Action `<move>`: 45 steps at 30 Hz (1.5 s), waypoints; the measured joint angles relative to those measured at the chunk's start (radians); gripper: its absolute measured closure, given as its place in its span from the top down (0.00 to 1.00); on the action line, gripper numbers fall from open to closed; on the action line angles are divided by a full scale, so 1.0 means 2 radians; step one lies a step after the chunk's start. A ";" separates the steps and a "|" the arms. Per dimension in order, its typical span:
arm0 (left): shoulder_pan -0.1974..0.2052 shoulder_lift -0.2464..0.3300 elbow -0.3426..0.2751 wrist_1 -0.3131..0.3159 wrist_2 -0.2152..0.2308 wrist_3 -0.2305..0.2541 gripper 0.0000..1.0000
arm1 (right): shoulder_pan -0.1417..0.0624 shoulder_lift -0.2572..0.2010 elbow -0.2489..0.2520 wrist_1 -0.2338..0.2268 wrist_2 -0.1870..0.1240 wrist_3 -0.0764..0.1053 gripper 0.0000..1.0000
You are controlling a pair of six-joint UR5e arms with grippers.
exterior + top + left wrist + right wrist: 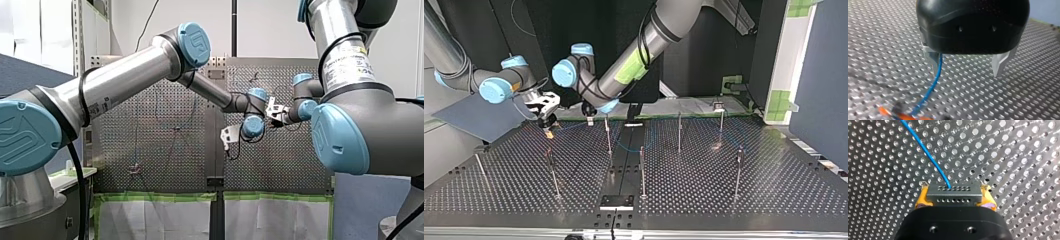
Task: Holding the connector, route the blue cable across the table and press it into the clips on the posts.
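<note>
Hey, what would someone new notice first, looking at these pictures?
The grey connector clamped between the yellow pads of my right end effector, with the blue cable arcing away from it over the perforated table. Next, my left end effector, open, with the cable hanging beside one metal finger. In the top view, thin posts stand across the table.

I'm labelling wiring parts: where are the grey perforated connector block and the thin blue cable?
Grey perforated connector block (954, 193), right wrist view: centre of its face.
Thin blue cable (927, 152), right wrist view: midway along its visible run.
</note>
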 joint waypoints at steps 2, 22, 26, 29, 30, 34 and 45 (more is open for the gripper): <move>-0.001 0.000 0.009 0.002 0.000 -0.002 1.00 | 0.001 0.000 0.000 0.000 0.000 0.000 0.00; 0.004 -0.001 0.023 0.007 -0.016 0.000 1.00 | -0.002 -0.001 -0.004 0.006 -0.013 0.000 0.00; 0.006 -0.001 0.022 0.009 -0.010 0.000 0.82 | -0.002 -0.001 -0.005 0.011 -0.013 -0.001 0.00; 0.007 -0.001 0.022 0.009 -0.008 0.000 0.63 | -0.002 -0.002 -0.006 0.013 -0.014 -0.002 0.00; 0.008 -0.001 0.022 0.010 -0.007 0.000 0.49 | -0.002 -0.003 -0.006 0.014 -0.015 -0.003 0.00; 0.009 -0.001 0.022 0.010 -0.004 0.000 0.30 | -0.002 -0.007 -0.007 0.017 -0.021 -0.002 0.00; 0.006 0.000 0.025 -0.003 0.003 -0.014 0.00 | -0.002 -0.021 -0.007 0.021 -0.028 0.004 0.00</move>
